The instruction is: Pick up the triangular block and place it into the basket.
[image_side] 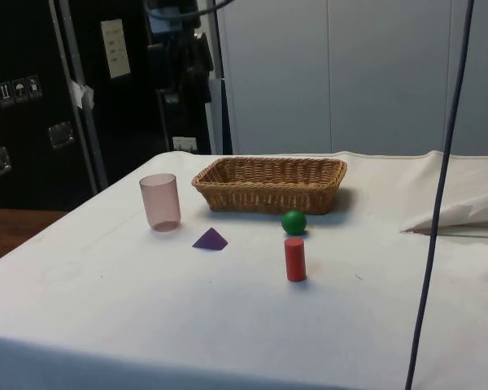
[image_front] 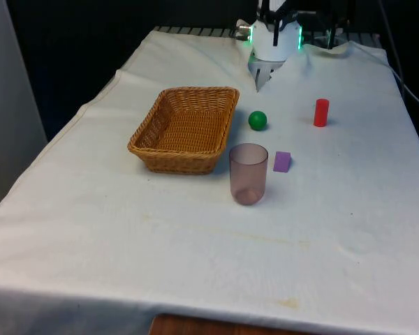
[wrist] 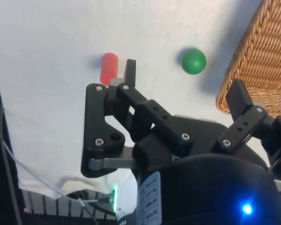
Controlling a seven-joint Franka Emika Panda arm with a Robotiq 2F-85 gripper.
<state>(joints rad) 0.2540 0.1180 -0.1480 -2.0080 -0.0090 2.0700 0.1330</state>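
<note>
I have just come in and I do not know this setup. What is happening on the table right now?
The robot's gripper hangs open and empty above the far part of the table, holding nothing. The purple triangular block lies untouched on the white cloth, beside a translucent pink cup. The wicker basket has nothing in it. A green ball sits just beside the basket, and a red cylinder stands upright further to the front view's right. The pick has not started yet.

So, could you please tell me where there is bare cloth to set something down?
The near half of the table, in front of the pink cup, is bare. So is the strip on the front view's left of the basket. It is crowded among the cup, purple triangular block, green ball and red cylinder.
</note>
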